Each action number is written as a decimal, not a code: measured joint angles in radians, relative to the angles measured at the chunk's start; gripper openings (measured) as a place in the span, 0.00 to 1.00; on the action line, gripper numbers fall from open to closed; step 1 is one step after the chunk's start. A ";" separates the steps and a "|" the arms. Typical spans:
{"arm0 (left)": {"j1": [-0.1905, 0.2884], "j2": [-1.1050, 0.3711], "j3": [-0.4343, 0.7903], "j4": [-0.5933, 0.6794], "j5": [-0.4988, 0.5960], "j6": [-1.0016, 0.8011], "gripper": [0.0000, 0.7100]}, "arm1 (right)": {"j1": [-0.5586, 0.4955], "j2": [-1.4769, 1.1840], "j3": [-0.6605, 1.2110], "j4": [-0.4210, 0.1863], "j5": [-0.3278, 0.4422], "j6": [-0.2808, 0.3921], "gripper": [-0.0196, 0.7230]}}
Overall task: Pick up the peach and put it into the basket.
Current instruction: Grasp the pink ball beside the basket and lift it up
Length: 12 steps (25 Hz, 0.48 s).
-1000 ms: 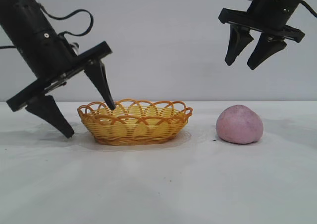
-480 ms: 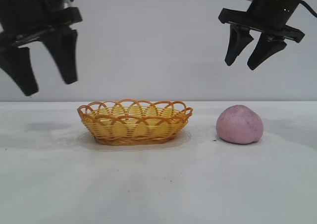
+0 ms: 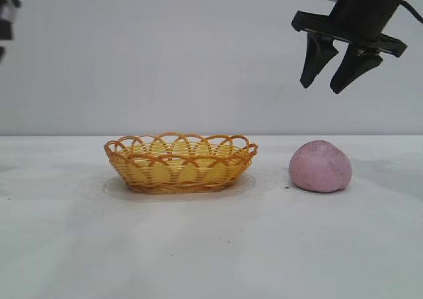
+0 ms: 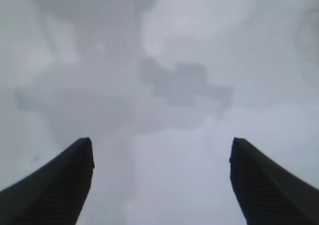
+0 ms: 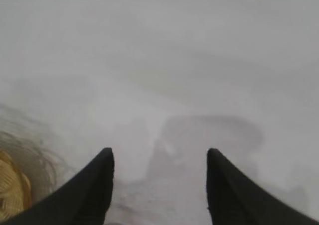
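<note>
The pink-mauve peach (image 3: 320, 167) rests on the white table at the right, apart from the basket. The yellow wicker basket (image 3: 180, 162) with its orange looped rim stands left of centre, nothing showing inside; its edge (image 5: 11, 187) shows in the right wrist view. My right gripper (image 3: 321, 87) hangs high above the peach, open, nothing between its fingers (image 5: 158, 153). My left gripper (image 4: 160, 143) is open over bare table in its wrist view; only a sliver of the left arm (image 3: 5, 14) shows at the exterior view's far left edge.
A white table (image 3: 211, 246) stretches in front of and between the basket and the peach, with a plain grey wall behind. Faint arm shadows lie on the table in both wrist views.
The left arm has lifted from beside the basket and swung up and out to the left, almost leaving the exterior view. The right arm, peach and basket have not moved.
</note>
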 joint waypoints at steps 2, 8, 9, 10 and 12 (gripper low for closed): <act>0.024 -0.060 0.027 0.009 0.003 -0.010 0.71 | 0.000 0.000 0.000 0.000 0.000 0.000 0.51; 0.041 -0.309 0.179 0.023 0.003 -0.040 0.71 | 0.000 0.000 0.000 0.000 0.002 0.000 0.51; 0.041 -0.361 0.208 0.023 0.001 -0.046 0.71 | 0.000 0.000 0.000 0.000 0.002 0.000 0.51; 0.041 -0.414 0.243 0.023 -0.001 -0.048 0.71 | 0.000 0.000 0.000 0.000 0.002 0.000 0.51; 0.041 -0.513 0.311 0.019 -0.001 -0.054 0.71 | 0.000 0.000 0.000 0.000 0.002 0.000 0.51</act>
